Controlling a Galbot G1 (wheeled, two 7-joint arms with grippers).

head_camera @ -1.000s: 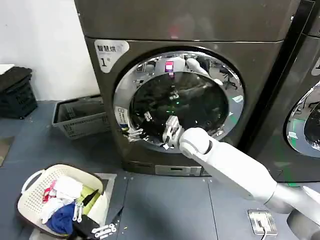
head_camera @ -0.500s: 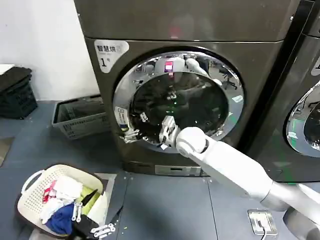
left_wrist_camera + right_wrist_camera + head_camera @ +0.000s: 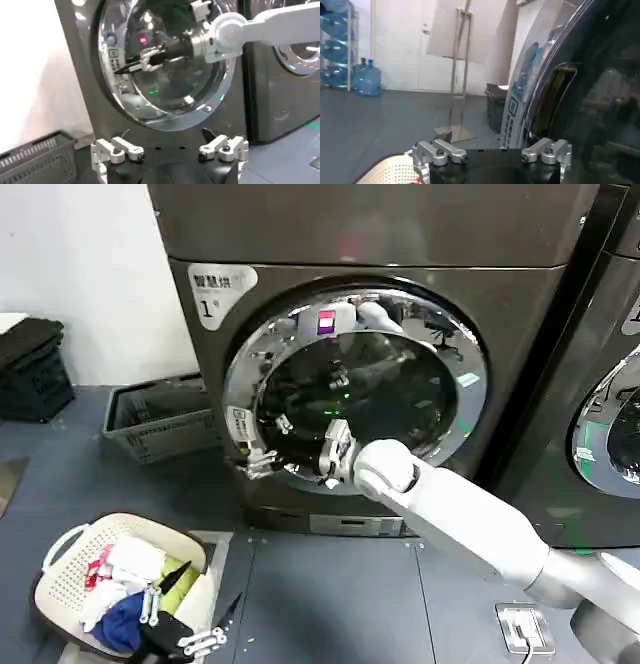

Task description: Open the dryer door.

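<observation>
dryer door [image 3: 355, 389] | closed or barely ajar on the dryer [image 3: 520, 334], chrome ring facing out | right gripper [image 3: 262, 461] reached across the glass to the ring's left edge (latch side, hinge presumably opposite), fingers wide open, grasp uncertain | left gripper [image 3: 169, 150] hung open, low before the door, idle

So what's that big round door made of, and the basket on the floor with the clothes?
The dryer door looks like dark tinted glass in a wide chrome-finished ring: the ring mirrors the room brightly, though it could be plated plastic. The laundry basket looks like cream moulded plastic, matte, with rows of small holes in its wall.
</observation>
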